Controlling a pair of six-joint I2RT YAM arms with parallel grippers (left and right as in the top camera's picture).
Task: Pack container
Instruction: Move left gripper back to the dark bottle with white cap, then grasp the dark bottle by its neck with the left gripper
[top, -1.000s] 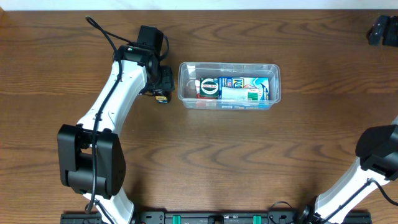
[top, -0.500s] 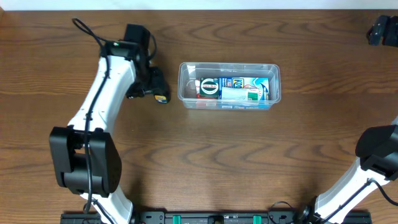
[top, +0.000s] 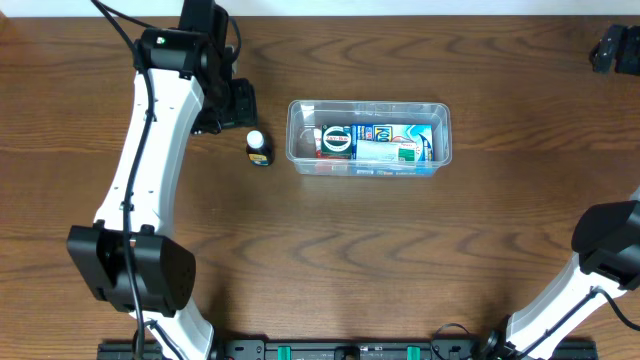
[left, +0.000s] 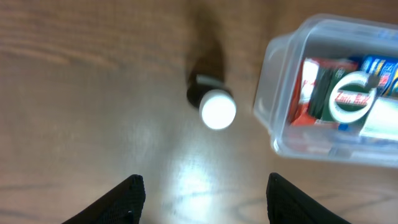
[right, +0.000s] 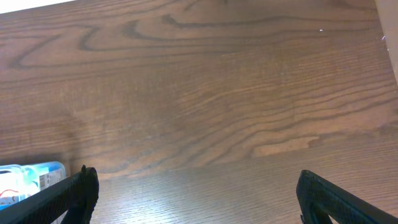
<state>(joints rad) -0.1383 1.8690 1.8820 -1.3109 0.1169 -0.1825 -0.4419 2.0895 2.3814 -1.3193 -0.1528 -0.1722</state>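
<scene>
The container, a clear rounded tub with a rim, sits mid-bench. It holds 1 round green-and-white label whose red script is too blurred to read, plus blue, green and red packets. Just left of the container stands 1 small dark bottle with a white cap. The left end effector covered it 0.5 s ago and has drawn back farther left, fingers spread and empty. The right end effector, well right of the container, is spread too.
</scene>
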